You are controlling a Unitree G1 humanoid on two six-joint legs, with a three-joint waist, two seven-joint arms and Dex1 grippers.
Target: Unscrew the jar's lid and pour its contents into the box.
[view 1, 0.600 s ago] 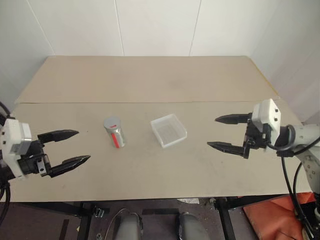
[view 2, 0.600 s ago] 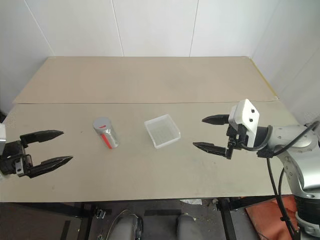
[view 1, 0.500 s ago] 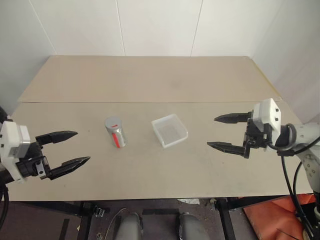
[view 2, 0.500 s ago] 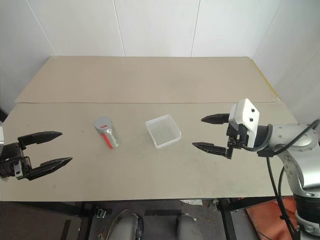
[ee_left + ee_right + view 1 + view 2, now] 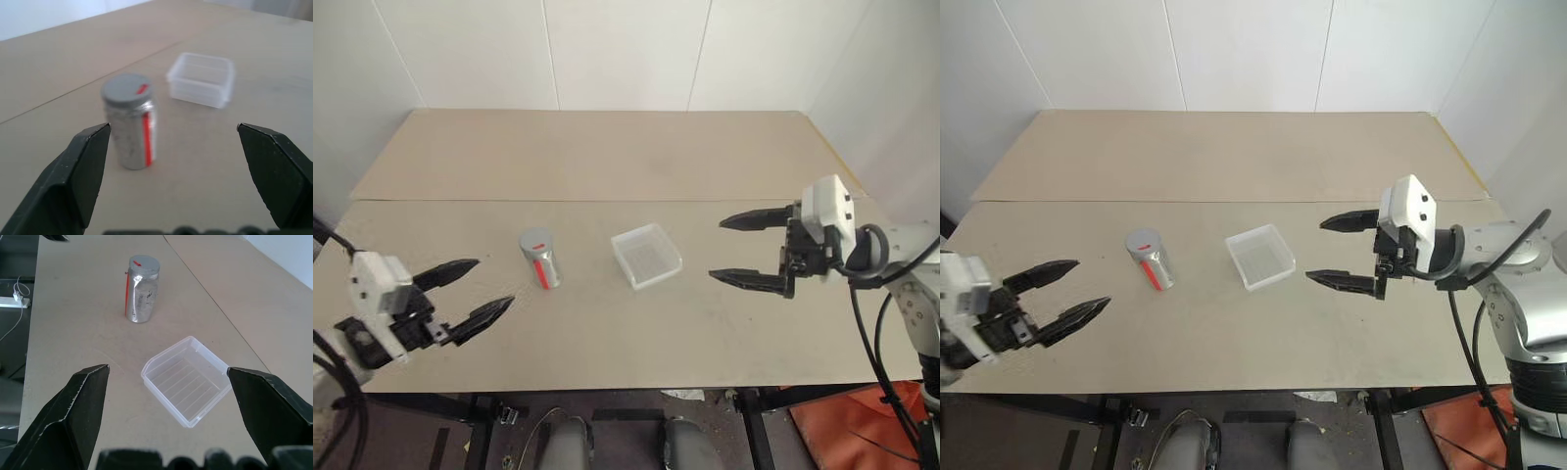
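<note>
On the bench [image 5: 607,176], the jar [image 5: 539,260] stands upright with the lid [image 5: 534,241] screwed on, the box [image 5: 647,256] just beside it at 3 o'clock. You're likely dealing with a light metal can with crumpled sides, and it may slip: clamp the body mid-height with one set of fingers and take the lid by its rim with the other. The box looks like thin, light plastic and will skid if bumped. Left gripper [image 5: 475,294] sits at the jar's 8 o'clock, right gripper [image 5: 741,250] at the box's 3 o'clock; both have fingers spread wide, holding and touching nothing.
</note>
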